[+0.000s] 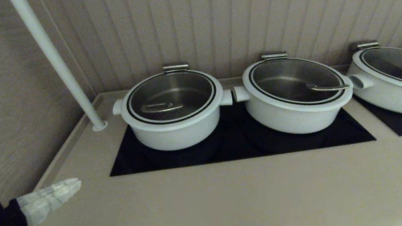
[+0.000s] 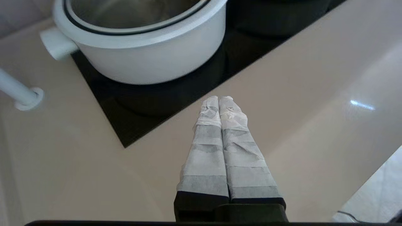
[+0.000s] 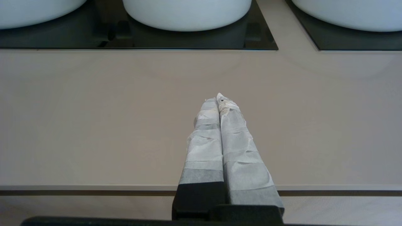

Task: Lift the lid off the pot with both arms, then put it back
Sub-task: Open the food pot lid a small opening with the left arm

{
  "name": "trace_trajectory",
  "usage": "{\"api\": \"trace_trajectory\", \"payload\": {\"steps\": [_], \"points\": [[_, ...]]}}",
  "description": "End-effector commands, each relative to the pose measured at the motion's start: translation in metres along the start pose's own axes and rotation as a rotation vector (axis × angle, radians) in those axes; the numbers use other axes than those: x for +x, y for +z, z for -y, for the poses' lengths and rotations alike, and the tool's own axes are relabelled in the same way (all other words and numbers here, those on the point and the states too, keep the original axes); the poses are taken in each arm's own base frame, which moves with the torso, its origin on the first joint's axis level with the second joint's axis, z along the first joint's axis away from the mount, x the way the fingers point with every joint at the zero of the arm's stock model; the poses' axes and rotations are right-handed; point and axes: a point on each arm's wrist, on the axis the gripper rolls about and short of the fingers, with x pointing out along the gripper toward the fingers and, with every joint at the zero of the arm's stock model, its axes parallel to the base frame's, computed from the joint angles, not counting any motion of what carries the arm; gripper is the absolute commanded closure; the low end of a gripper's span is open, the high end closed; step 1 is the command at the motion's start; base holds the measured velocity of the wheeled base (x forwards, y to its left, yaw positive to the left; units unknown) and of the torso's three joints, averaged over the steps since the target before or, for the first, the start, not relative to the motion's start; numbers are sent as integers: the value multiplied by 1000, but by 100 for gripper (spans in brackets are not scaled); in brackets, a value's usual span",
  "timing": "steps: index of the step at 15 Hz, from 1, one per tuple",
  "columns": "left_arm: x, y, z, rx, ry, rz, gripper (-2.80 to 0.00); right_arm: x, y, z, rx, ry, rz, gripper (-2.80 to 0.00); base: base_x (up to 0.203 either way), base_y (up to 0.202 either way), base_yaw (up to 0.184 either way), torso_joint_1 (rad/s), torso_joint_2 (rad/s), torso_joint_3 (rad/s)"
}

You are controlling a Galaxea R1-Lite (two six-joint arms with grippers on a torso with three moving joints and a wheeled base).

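Note:
The deep white pot [image 1: 174,135] stands at the left of the black cooktop [image 1: 233,150], with the glass lid [image 1: 180,89] resting on it. The lid's steel loop handle [image 1: 160,107] lies left of its centre. My left gripper [image 1: 72,184] is shut and empty, low over the counter well in front and to the left of the pot. In the left wrist view its tips [image 2: 219,98] sit near the cooktop corner, short of the pot [image 2: 150,59]. My right gripper [image 3: 217,97] is shut and empty over the bare counter near its front edge, out of the head view.
Two similar white pots [image 1: 296,115] [image 1: 392,96] with lids stand to the right of the left pot. A white pole [image 1: 58,67] rises from the counter's back left corner. A ribbed wall is close behind the pots. The counter's front edge [image 3: 94,187] shows in the right wrist view.

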Motion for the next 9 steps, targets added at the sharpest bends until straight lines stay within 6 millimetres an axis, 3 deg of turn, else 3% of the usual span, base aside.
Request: {"api": "trace_trajectory", "payload": {"steps": [1,9], "points": [[13,0,-6,-16,-20,-41,0,0,0,0,-1,0,-1,0,0,0,0,0,0,0],[50,16,-14,-25,-105,-75,0,0,0,0,-1,0,-1,0,0,0,0,0,0,0]]}}
